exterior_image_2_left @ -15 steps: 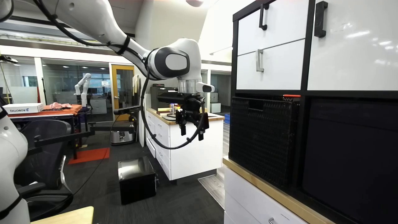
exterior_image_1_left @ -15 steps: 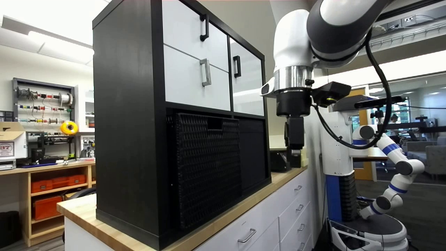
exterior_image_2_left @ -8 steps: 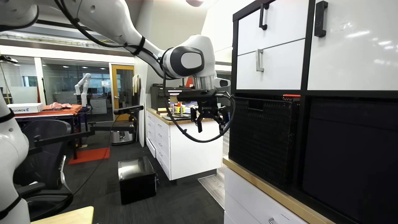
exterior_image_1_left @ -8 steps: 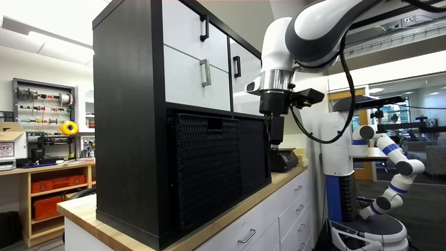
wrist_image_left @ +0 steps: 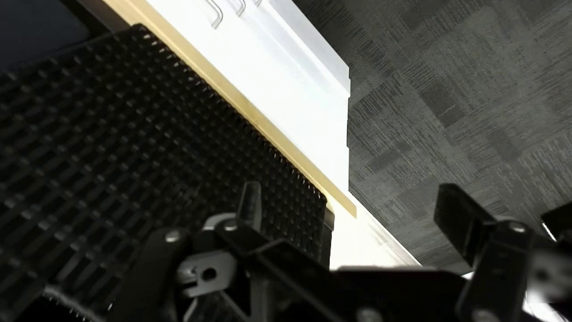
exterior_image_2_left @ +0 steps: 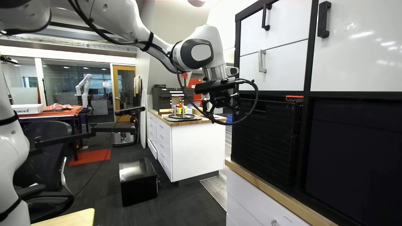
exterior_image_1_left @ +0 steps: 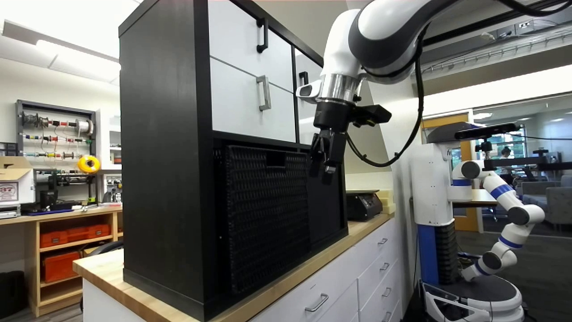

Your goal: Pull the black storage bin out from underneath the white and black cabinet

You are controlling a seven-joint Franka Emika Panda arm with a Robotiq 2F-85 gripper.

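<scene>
The black storage bin [exterior_image_1_left: 268,219] stands in a lower compartment of the white and black cabinet [exterior_image_1_left: 161,156], with its woven front facing out. Its handle opening [exterior_image_1_left: 275,159] is near the top edge. The bin [exterior_image_2_left: 263,141] and cabinet [exterior_image_2_left: 358,62] also show in the other exterior picture, where my arm's cable partly covers the handle. My gripper [exterior_image_1_left: 321,174] [exterior_image_2_left: 221,111] is open and empty, tilted, in front of the cabinet near the bin's upper part. In the wrist view the fingers [wrist_image_left: 353,203] are wide apart; one overlaps the bin's woven wall [wrist_image_left: 156,134]. No contact shows.
The cabinet stands on a wooden counter [exterior_image_1_left: 286,286] above white drawers [exterior_image_1_left: 330,295]. A black device [exterior_image_1_left: 364,205] sits on the counter beyond the cabinet. A white drawer unit [exterior_image_2_left: 198,150] and a shiny black box [exterior_image_2_left: 138,182] stand across the floor.
My gripper has moved toward the cabinet and bin, rising a little, and has tilted. It stays open. The bin and cabinet have not moved.
</scene>
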